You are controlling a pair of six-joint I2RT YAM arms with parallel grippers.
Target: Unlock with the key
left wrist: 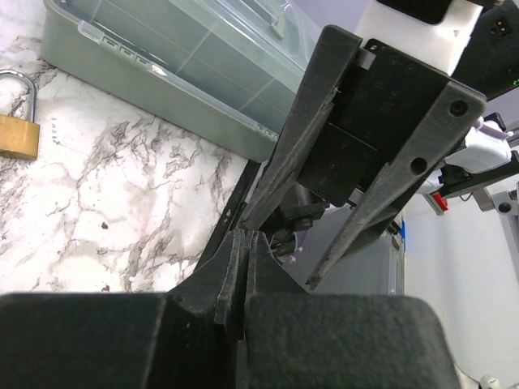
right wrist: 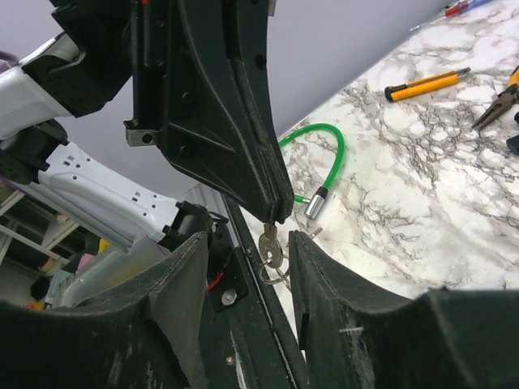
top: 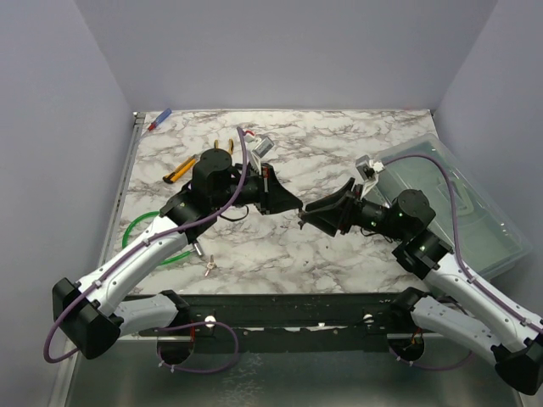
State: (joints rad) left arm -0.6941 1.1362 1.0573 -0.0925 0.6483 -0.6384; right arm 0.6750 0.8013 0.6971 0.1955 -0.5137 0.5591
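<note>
My left gripper point(top: 297, 209) is shut on the key point(right wrist: 271, 242), which hangs on its ring below the fingertips point(right wrist: 276, 207) above the table. My right gripper point(right wrist: 250, 253) stands open around the key, one finger on each side, and I see no firm contact. In the left wrist view my left gripper point(left wrist: 243, 240) is closed tight and hides the key, with the right gripper point(left wrist: 280, 251) spread just beyond it. A brass padlock point(left wrist: 16, 134) with a steel shackle lies on the marble table point(top: 339, 144), apart from both grippers.
A clear plastic organiser box point(top: 462, 203) lies at the right. A green cable lock point(top: 146, 239) lies at the left front, a yellow utility knife point(top: 180, 171) and pliers point(right wrist: 496, 104) behind it. A screwdriver point(top: 159, 119) lies at the far left corner.
</note>
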